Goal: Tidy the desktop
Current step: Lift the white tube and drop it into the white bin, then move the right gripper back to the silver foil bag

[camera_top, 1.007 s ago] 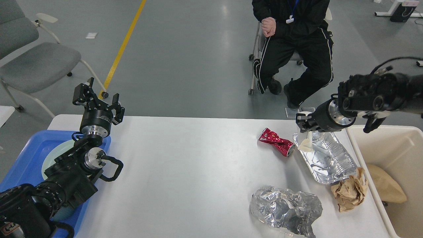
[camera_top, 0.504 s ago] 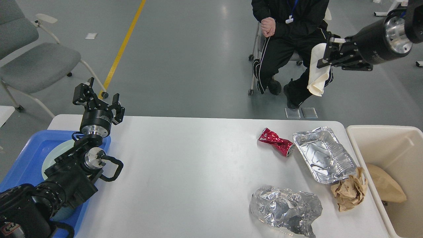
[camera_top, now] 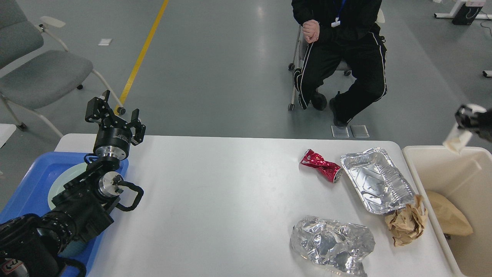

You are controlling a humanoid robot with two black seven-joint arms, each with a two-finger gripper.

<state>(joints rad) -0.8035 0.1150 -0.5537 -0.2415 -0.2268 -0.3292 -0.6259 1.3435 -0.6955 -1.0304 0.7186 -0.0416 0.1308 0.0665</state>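
The white desktop holds a crushed red can, an empty foil tray, a crumpled foil sheet and a ball of brown paper, all on its right side. My left gripper is open and empty, raised over the table's far left corner. My right gripper is at the right edge of the view, blurred, shut on a piece of white paper that hangs over the far rim of the beige bin.
The beige bin stands right of the table with brown paper in it. A blue tray with a pale plate lies under my left arm. A seated person is beyond the table, a grey chair at far left.
My right gripper lifted the white paper out of the foil tray, swung up high, then came down to the right, over the bin. The left arm has not moved.
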